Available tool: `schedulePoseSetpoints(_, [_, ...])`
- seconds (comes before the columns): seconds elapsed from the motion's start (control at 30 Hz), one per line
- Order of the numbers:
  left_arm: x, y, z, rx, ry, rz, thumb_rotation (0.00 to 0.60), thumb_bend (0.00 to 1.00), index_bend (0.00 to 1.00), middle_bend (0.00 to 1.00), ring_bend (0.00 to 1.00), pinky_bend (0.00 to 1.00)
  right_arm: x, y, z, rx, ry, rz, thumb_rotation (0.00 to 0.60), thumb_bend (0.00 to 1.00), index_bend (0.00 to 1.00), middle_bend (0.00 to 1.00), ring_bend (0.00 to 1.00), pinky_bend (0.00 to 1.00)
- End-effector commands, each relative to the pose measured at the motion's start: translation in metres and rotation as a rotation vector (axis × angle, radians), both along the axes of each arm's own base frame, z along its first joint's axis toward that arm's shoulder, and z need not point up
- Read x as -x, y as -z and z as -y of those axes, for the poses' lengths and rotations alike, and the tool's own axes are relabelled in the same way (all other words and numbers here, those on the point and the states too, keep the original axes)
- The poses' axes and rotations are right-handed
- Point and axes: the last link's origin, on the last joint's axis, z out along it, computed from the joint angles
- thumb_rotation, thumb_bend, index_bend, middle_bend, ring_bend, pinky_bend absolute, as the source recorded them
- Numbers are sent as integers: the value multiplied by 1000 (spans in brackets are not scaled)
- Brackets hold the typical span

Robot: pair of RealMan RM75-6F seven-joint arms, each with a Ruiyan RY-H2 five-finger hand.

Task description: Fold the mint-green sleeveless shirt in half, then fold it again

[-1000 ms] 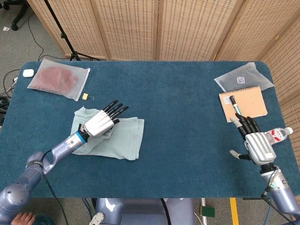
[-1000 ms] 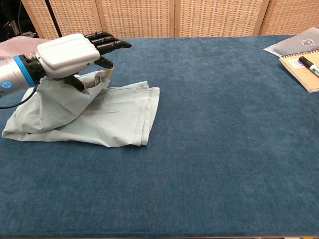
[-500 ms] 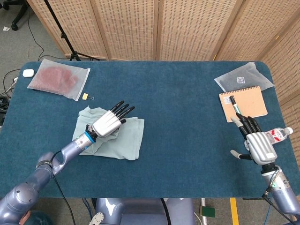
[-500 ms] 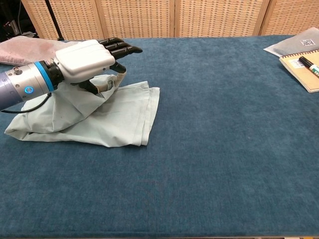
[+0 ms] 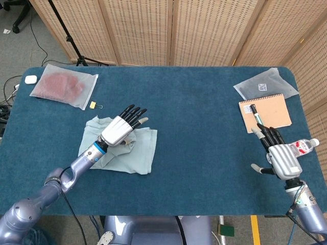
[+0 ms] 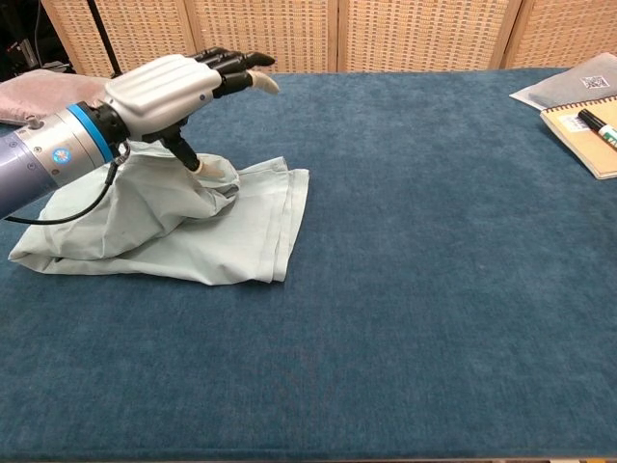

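Observation:
The mint-green shirt (image 5: 140, 150) (image 6: 246, 217) lies crumpled and partly folded on the left half of the blue table (image 5: 204, 153), its left part bunched over the flatter right part. My left hand (image 5: 120, 128) (image 6: 164, 87) hovers above the bunched part with its fingers stretched out toward the far side. Only the thumb points down, and its tip touches the raised fold; no cloth is pinched. My right hand (image 5: 281, 157) is far off by the table's front right edge, fingers spread and empty. It does not show in the chest view.
A clear bag with pink cloth (image 5: 64, 87) lies at the far left, a small binder clip (image 5: 93, 105) beside it. At the right are a plastic pouch (image 5: 265, 86), a notebook with a pen (image 5: 265, 113) and a water bottle (image 5: 305, 147). Wicker screens stand behind.
My left hand has risen and straightened its fingers, letting go of the fold it carried rightward; that fold still stands raised against the thumb. The right hand has stayed put.

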Motion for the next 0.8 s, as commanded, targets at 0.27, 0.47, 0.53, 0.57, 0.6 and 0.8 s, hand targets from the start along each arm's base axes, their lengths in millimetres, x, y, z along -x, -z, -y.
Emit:
schedulePoseSetpoints(0.27, [-1, -47, 0, -38, -12, 179, 600, 0, 0, 0, 0, 0, -1, 2, -1, -7, -5, -3, 600, 0, 0, 0, 0, 1])
schedulePoseSetpoints(0.47, [44, -86, 7, -21, -85, 39, 600, 0, 0, 0, 0, 0, -2, 3, -3, -8, -9, -1, 600, 0, 0, 0, 0, 1])
schedulePoseSetpoints(0.53, [64, -97, 13, -21, -123, -23, 600, 0, 0, 0, 0, 0, -3, 3, -4, -11, -11, 0, 600, 0, 0, 0, 0, 1])
schedulePoseSetpoints(0.57, [70, -100, 14, -21, -132, -37, 600, 0, 0, 0, 0, 0, -3, 3, -4, -11, -11, 0, 600, 0, 0, 0, 0, 1])
schedulePoseSetpoints(0.6, [78, -103, 18, -19, -146, -58, 600, 0, 0, 0, 0, 0, -4, 3, -4, -11, -12, 0, 600, 0, 0, 0, 0, 1])
schedulePoseSetpoints(0.8, [108, -104, 32, -2, -195, -111, 600, 0, 0, 0, 0, 0, -6, 5, -5, -21, -19, -2, 600, 0, 0, 0, 0, 1])
